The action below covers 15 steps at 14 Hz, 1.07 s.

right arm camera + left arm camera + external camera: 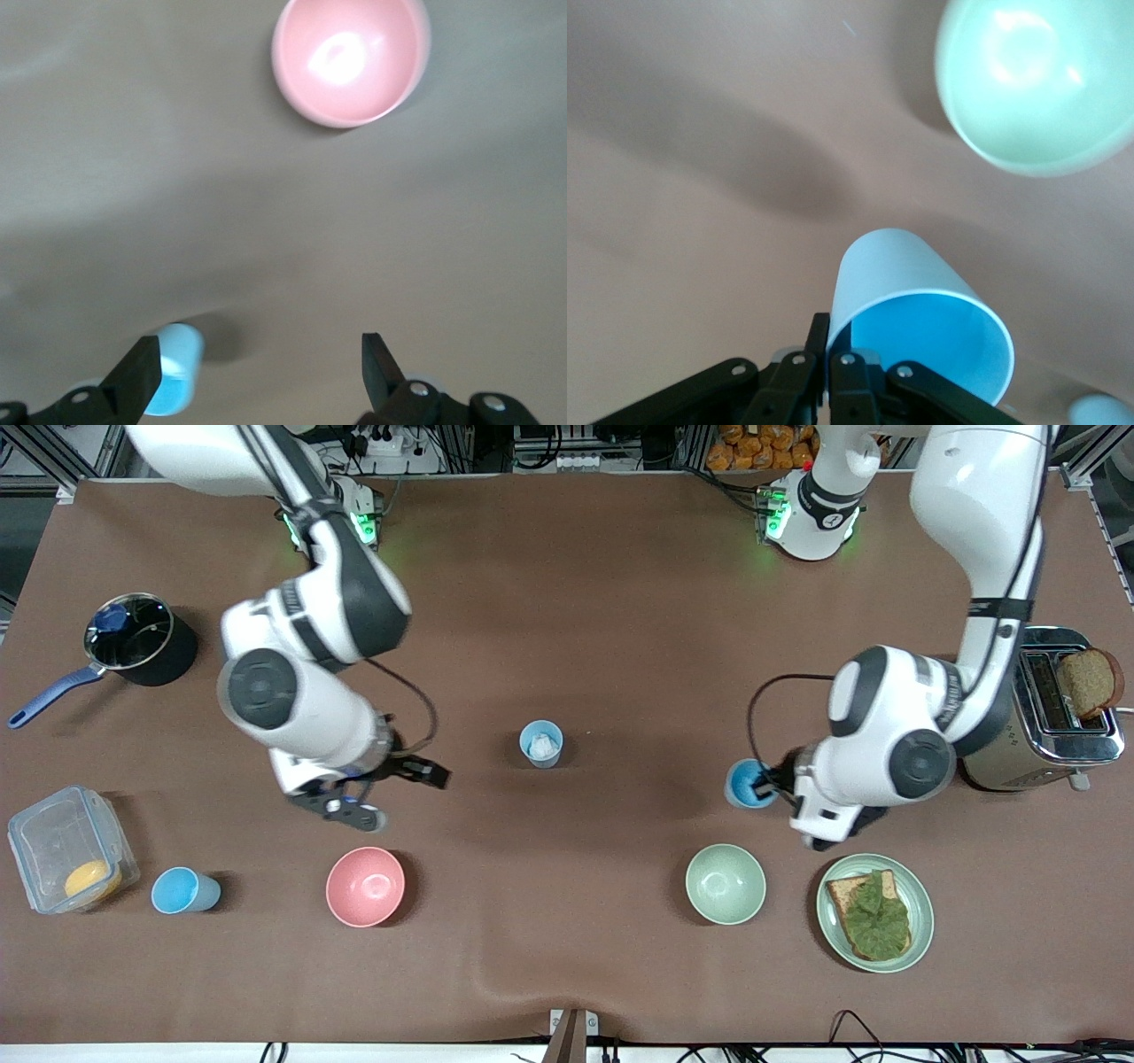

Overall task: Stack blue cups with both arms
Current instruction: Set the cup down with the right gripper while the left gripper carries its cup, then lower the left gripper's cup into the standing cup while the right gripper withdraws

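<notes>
Three blue cups show in the front view. One cup with a whitish patch inside (541,744) stands mid-table. Another cup (184,890) stands between the clear container and the pink bowl, toward the right arm's end. My left gripper (772,785) is shut on the rim of the third cup (749,783), which is farther from the camera than the green bowl. In the left wrist view my left gripper (829,332) pinches that cup's wall (921,319). My right gripper (400,795) is open and empty over the table above the pink bowl, and its fingers stand wide apart in its wrist view (257,367).
A pink bowl (365,886) and a pale green bowl (725,883) sit near the front. A plate with bread and lettuce (833,921) and a toaster (1054,717) are at the left arm's end. A pot (133,642) and a clear container (66,850) are at the right arm's end.
</notes>
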{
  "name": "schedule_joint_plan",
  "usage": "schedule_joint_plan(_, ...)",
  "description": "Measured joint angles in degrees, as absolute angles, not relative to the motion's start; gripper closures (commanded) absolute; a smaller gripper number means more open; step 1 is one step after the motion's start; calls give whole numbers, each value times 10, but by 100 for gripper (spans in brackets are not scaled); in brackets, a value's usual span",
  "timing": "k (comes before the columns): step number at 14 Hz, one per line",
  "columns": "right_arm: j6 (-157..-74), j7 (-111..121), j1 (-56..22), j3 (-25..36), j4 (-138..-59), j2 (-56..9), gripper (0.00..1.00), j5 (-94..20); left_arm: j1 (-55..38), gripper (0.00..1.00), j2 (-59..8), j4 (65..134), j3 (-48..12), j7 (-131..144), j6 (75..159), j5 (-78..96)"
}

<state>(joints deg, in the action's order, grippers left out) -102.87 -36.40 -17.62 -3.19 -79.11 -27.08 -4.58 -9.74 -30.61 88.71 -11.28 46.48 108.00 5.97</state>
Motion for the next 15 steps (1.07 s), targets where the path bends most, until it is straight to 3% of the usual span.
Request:
schedule_joint_plan(5, -952, -117, -44, -30, -791, -240, 0, -42, -177, 100, -305, 873, -166, 601, 1080, 60)
schedule_joint_plan(9, -930, -10, -8, -29, -821, -168, 0, -13, -265, 100, -317, 861, -167, 655, 1116, 60)
schedule_joint_plan(12, -933, -3, -7, -24, -882, -86, 0, -3, -299, 100, -339, 842, -166, 669, 1163, 60)
schedule_joint_plan(15, -1027, -2, -7, -24, -972, -24, 0, 1, -319, 100, -359, 838, -165, 672, 1196, 60)
